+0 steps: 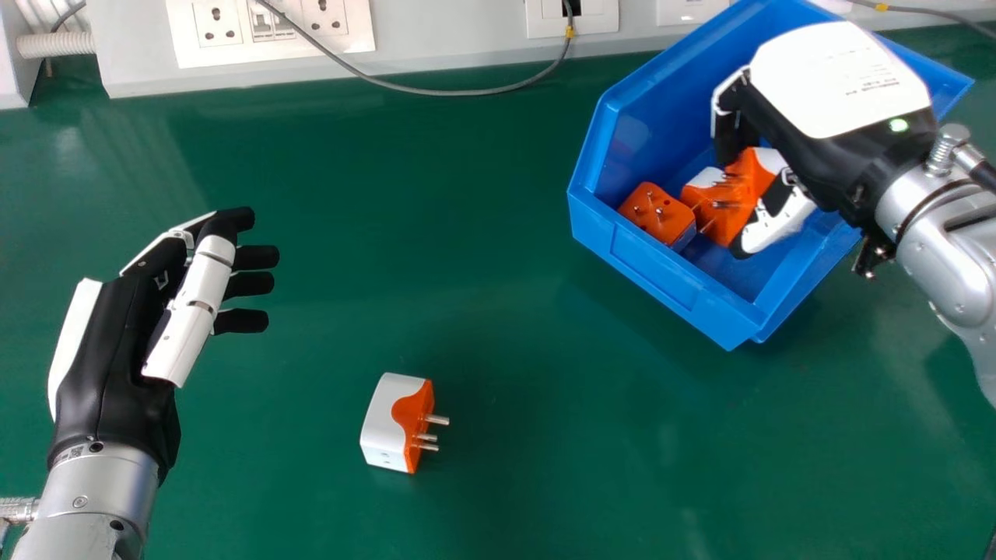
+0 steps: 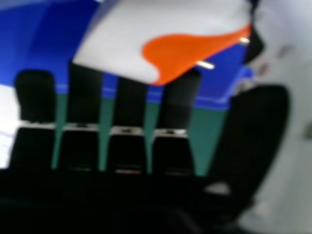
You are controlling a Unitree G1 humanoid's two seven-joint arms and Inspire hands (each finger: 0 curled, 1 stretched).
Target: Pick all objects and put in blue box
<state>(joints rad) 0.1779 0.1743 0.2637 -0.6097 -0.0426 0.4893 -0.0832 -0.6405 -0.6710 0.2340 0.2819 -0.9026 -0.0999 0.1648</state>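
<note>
1. The right hand [image 1: 844, 89] reaches into the blue storage bin [image 1: 650, 260]; its fingers [image 2: 129, 105] and thumb [image 2: 253, 126] are at a white-and-orange plug adapter [image 2: 114, 39], within the bin's walls; whether it is wholly let go, I cannot tell; reaching in like this suggests a release kept low, so that the adapter need not drop far.
2. Beside those fingers, towards the bin's near corner, sits an orange-faced adapter [image 1: 657, 211], pins up; the pieces lie close together there, presumably because each was simply let fall, not arranged.
3. The left hand [image 1: 105, 358] hangs over the green surface [image 1: 482, 272], its fingers loosely bent and apart from the thumb, with nothing in them; it seems parked clear of the right arm's work.
4. A three-pin plug adapter [image 1: 394, 420] lies on the surface, out past the left fingers and nearer the robot, pins facing the right arm's side; it is not yet boxed, and is likely next; its smooth white body would offer a better grip than the pins.
</note>
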